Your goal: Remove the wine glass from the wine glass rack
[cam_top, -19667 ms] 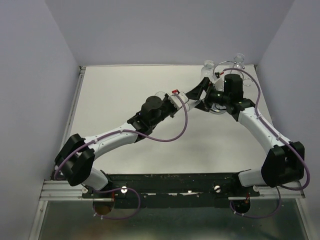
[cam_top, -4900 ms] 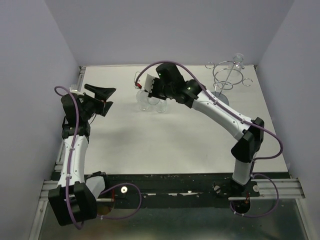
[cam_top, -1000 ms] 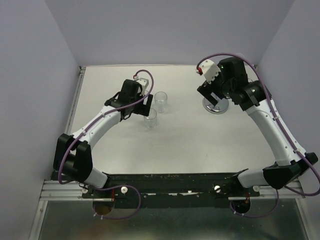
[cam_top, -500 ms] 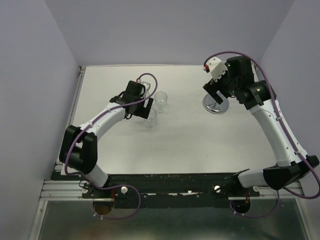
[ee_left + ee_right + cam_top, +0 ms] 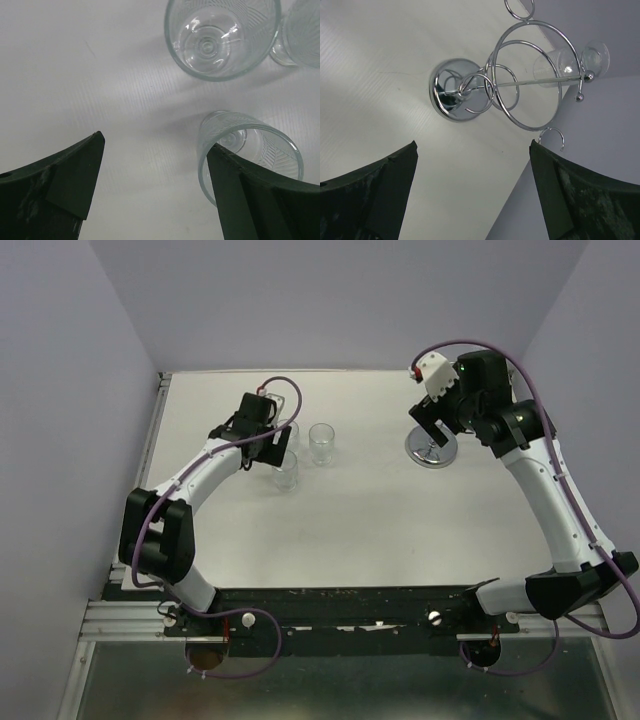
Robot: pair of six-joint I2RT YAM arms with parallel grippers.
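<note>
The chrome wine glass rack (image 5: 457, 97) stands at the back right of the table. In the top view only its round base (image 5: 430, 452) shows, below my right arm. One wine glass (image 5: 565, 62) hangs on the rack's far side, stem in a ring. My right gripper (image 5: 472, 190) is open and empty, above and short of the rack, touching nothing. Over the table's middle left, my left gripper (image 5: 152, 185) is also open and empty. One upright glass (image 5: 250, 150) sits just beyond its right finger, with two others (image 5: 222, 37) (image 5: 305, 30) farther on.
Clear glasses (image 5: 321, 443) (image 5: 285, 472) stand on the white table beside the left gripper (image 5: 265, 430). Lavender walls close in the left, back and right sides, and the rack sits close to the right wall. The arm bases and a black rail line the near edge.
The left gripper has moved to the left and down beside the glasses. The right gripper has shifted slightly right and up beside the rack. The left has opened; the right stays open.
</note>
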